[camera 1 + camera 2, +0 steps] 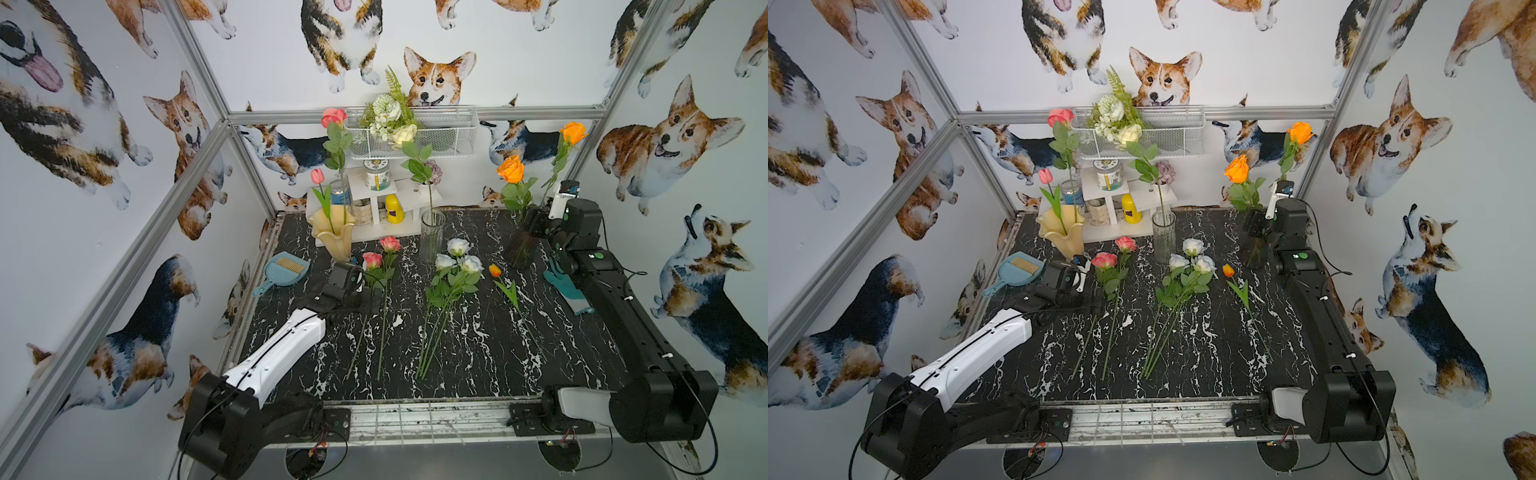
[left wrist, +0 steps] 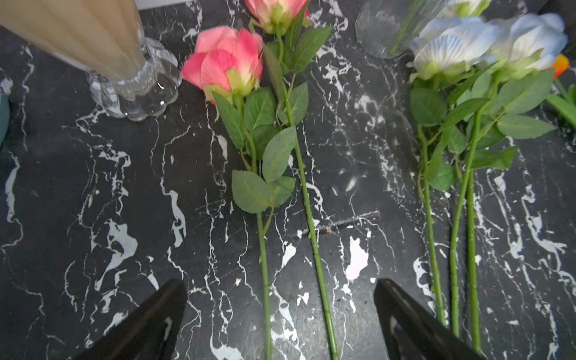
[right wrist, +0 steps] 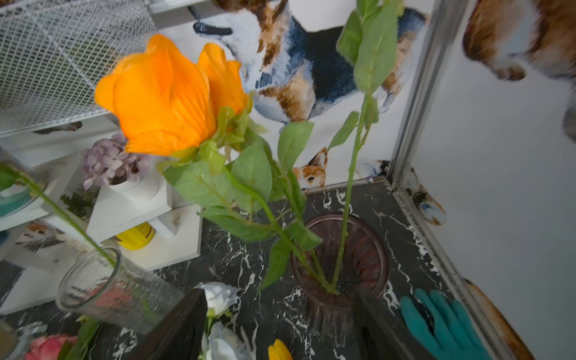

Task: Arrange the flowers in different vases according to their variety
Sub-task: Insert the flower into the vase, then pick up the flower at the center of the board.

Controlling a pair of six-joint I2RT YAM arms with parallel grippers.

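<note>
Flowers (image 1: pixel 457 266): six stand in vases (image 1: pixel 432 232), six lie on the bench (image 1: pixel 478 365); left claw (image 2: pixel 279 285) wide, right claw (image 3: pixel 280 299) parted, both empty.

Black marbled table (image 1: pixel 478 353): two pink roses (image 1: pixel 372 260), three white roses (image 1: pixel 458 247) and one orange tulip (image 1: pixel 495 270) lie flat mid-table. Cream vase (image 1: pixel 334 243), clear vase (image 1: pixel 432 239), purple vase (image 1: pixel 519 251) and white shelf (image 1: pixel 399 226) stand toward the back; blue dustpan (image 1: pixel 284 270) left, teal glove (image 1: pixel 567 289) right.
</note>
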